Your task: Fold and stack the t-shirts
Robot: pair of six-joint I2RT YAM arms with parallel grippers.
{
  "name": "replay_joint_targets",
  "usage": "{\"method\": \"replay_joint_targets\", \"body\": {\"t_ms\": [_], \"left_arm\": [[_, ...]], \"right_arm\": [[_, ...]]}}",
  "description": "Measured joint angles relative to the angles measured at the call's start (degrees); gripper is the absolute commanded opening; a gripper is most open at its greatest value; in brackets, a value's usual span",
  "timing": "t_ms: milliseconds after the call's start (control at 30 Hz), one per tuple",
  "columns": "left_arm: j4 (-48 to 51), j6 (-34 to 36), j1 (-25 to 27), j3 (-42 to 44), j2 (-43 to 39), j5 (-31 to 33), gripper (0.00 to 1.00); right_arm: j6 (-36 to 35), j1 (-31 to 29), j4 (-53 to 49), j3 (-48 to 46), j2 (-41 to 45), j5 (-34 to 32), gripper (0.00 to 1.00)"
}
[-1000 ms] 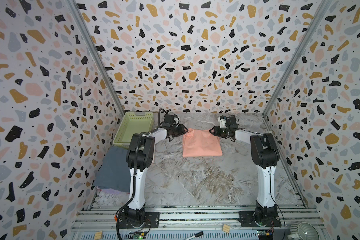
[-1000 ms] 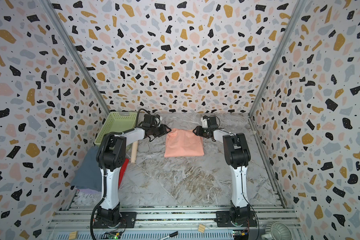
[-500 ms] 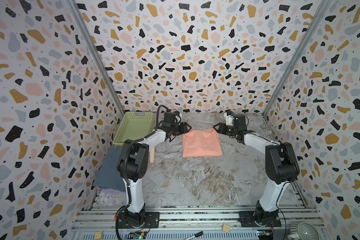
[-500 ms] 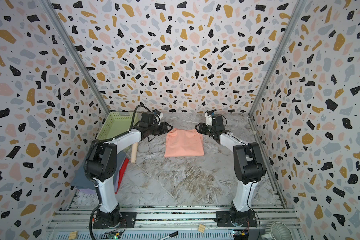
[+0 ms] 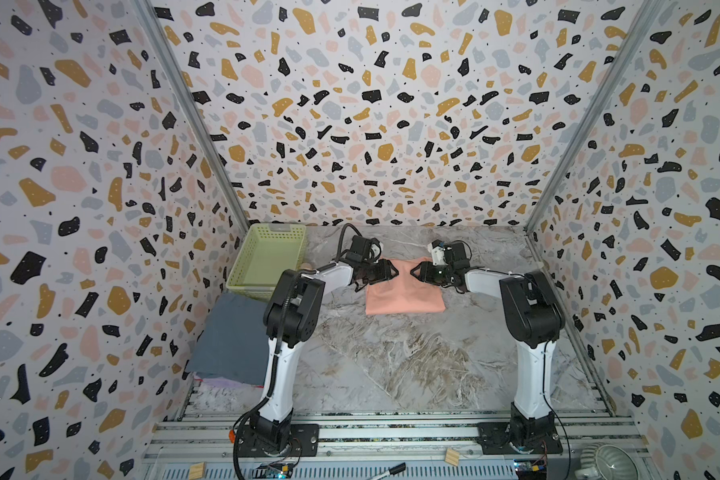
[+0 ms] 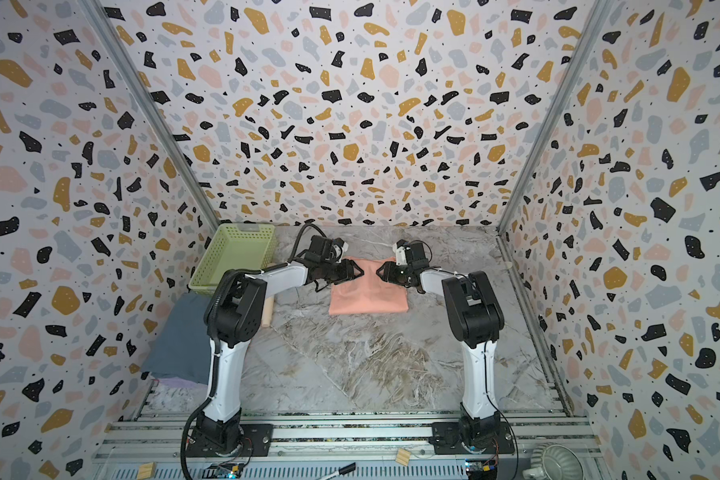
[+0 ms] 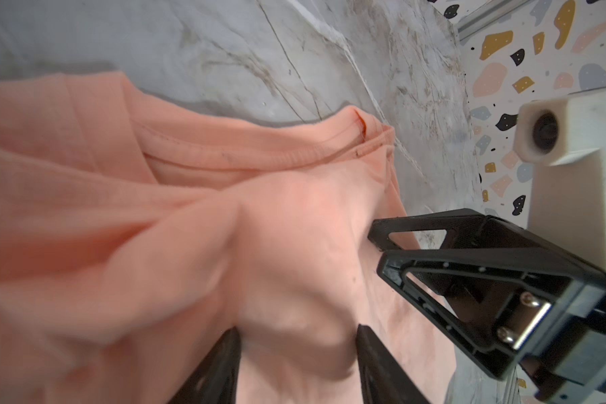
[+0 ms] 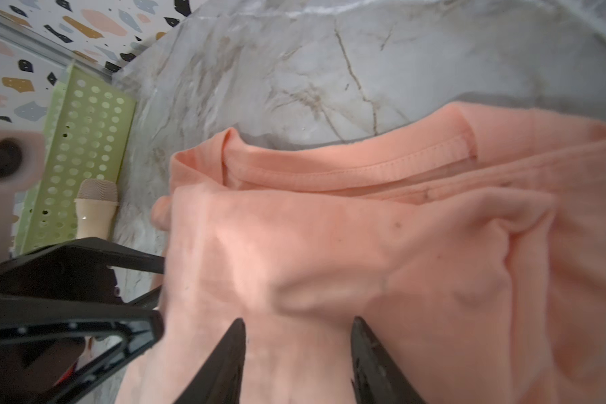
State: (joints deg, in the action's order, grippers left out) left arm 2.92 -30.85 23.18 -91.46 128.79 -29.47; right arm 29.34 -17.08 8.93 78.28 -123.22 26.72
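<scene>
Both pincers have moved inward vs a sec ago. Then they sat at the far corners of the salmon t-shirt [image 5: 404, 297]; now the left pincer [image 5: 395, 273] and right pincer [image 5: 413, 272] point at each other, tips near, over the shirt's far middle. The shirt's outline on the tabletop [image 5: 391, 365] looks about the same in both top views: a folded rectangle, mid-far, near edge not shifted. The wrist views tell more. Each pincer stands half closed w/ a thick hump of salmon cloth between its fingers, creases running into the gap, cloth tented & a bit blurred. So each looks part open at or just over the shirt, not clamped on it. The collar [image 7: 259, 154] lies flat beyond the creased cloth. Meaning, prob.: the folded shirt is being smoothed or adjusted with part-open fingers, no new fold begun. The stack waits well apart at left: grey t-shirt [image 5: 233, 336] on top of a lavender t-shirt [image 5: 221, 381] that shows only as a sliver, near the basket [image 5: 267, 259] and stick [image 6: 269, 309]. Risk: w/ the pincers so close together the outer corners may be left uneven.
</scene>
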Motion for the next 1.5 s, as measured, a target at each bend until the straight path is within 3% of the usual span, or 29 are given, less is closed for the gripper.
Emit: {"method": "replay_joint_targets", "body": {"t_ms": [200,467,567,767,933,1067,1233,1367,1500], "left_arm": [[-0.17,-0.94,-5.64,-4.26,4.42,-0.20,0.54],[1.38,0.07,-9.94,-4.20,3.89,0.11,0.54],[1.75,0.63,-9.75,-0.24,-0.74,0.63,0.55],[-0.42,0.79,-7.82,14.38,-18.05,2.73,0.57],[-1.53,1.11,-3.08,23.04,-24.85,4.55,0.57],[-1.18,0.92,0.17,27.65,-24.94,5.14,0.56],[-2.10,-1.01,0.70,30.77,-24.57,5.68,0.54],[-3.87,-2.25,1.18,30.82,-21.66,6.01,0.48],[-4.90,-2.95,1.73,30.36,-18.47,5.92,0.34]], "right_arm": [[-0.31,2.71,0.26,3.56,-2.71,-0.94,0.49],[-3.96,5.68,-1.29,4.07,-2.45,-0.28,0.51],[-6.05,5.99,-3.26,2.51,0.81,-0.37,0.54],[-7.80,5.03,-4.28,-4.44,14.84,-1.05,0.65],[-10.82,-0.11,-2.49,-13.09,24.85,-5.31,0.76],[-16.11,-5.92,-2.08,-19.26,27.69,-11.76,0.84],[-25.70,-14.51,1.44,-28.06,30.47,-22.71,0.92],[-33.09,-20.70,6.80,-33.70,32.00,-31.26,0.95],[-38.12,-23.21,11.58,-35.76,32.00,-36.72,0.95]]}}
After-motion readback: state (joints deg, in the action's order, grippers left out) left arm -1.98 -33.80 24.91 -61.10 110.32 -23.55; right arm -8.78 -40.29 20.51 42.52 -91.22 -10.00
